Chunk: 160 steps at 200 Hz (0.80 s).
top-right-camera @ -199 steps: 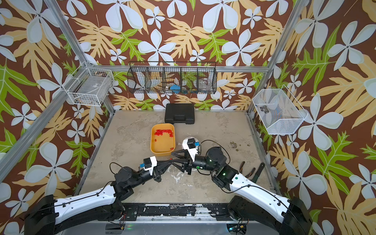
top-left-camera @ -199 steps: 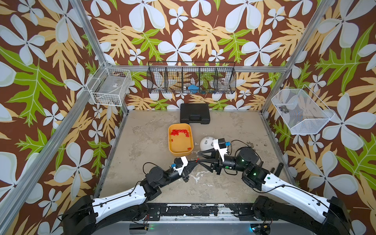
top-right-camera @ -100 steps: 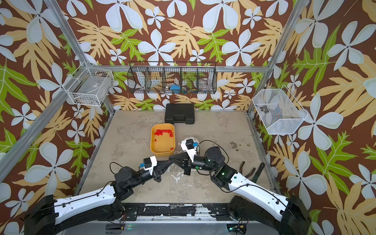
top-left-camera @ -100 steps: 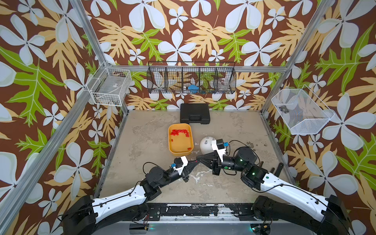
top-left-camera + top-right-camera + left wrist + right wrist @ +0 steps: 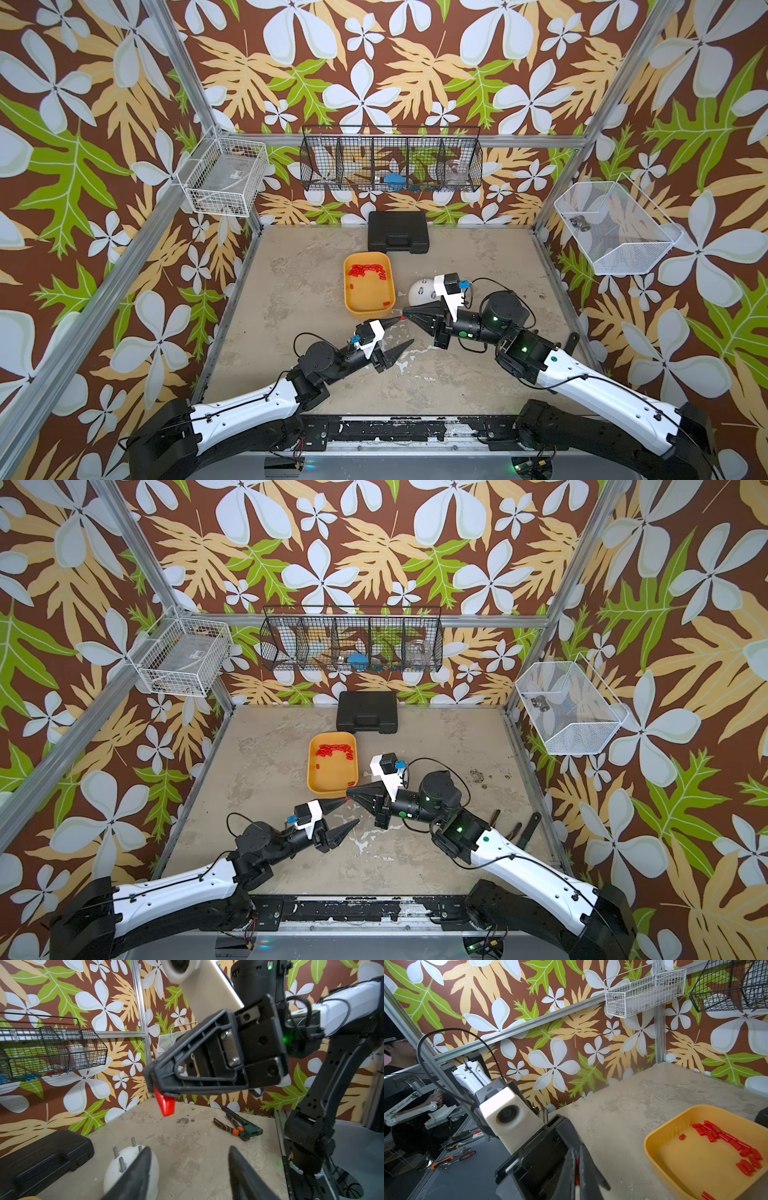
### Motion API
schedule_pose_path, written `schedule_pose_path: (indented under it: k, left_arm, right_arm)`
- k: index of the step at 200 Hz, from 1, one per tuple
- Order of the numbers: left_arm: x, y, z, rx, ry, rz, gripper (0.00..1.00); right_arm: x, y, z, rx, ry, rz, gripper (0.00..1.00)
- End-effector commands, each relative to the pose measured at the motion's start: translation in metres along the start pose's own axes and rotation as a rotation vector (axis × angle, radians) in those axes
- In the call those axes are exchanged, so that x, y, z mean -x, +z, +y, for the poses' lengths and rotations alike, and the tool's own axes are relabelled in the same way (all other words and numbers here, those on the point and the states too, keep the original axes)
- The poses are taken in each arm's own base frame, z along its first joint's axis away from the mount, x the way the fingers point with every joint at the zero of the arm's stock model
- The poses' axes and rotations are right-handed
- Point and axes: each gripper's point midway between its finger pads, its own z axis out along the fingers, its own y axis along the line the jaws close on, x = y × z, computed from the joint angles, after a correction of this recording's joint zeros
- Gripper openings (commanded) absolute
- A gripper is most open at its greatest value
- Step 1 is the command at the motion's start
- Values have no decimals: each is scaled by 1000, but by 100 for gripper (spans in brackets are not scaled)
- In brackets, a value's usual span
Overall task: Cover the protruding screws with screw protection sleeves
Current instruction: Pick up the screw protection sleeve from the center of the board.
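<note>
My right gripper [image 5: 404, 318] is shut on one red screw protection sleeve [image 5: 165, 1103], which sticks out of its tip above the floor. My left gripper [image 5: 404, 331] is open right beside that tip, its fingers [image 5: 143, 1165] apart and empty. The white dome [image 5: 419, 291] stands behind the right wrist. In the left wrist view its protruding screws [image 5: 122, 1164] are bare grey studs. More sleeves [image 5: 368, 270] lie in the yellow tray [image 5: 345, 291] left of the dome. In the right wrist view the held sleeve [image 5: 577, 1164] shows as a red strip between the closed fingers.
A black case [image 5: 398, 230] lies at the back wall. Pliers [image 5: 239, 1128] lie on the floor at the right side. Wire baskets hang on the left, back and right walls. Bare concrete floor lies in front of both grippers.
The right gripper has closed on the sleeve that the left gripper held, and the left gripper has then opened. Both arms have stayed nearly in place.
</note>
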Motion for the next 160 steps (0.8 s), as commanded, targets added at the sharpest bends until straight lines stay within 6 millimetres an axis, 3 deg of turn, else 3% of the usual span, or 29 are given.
schedule_pose_path:
  k: [1,40,98,115,160]
  left_arm:
    - [-8,-3,16,104,76,35,75]
    - [4,-7,22,155,133,1,70]
    - [-4,-1,18,130,134,34,59]
    - [-6,1,19,132,128,41,51]
    - [-3,3,25,169,115,37,51]
  right_arm:
    - [-15,2,-22,-151,3,73,0]
    - [-33,11,-35,-327,-36,163,0]
    - [-33,14,-30,-326,-19,141,0]
    - [-32,13,-26,-309,-16,142,0]
    - [-32,12,-15,-250,6,123,0]
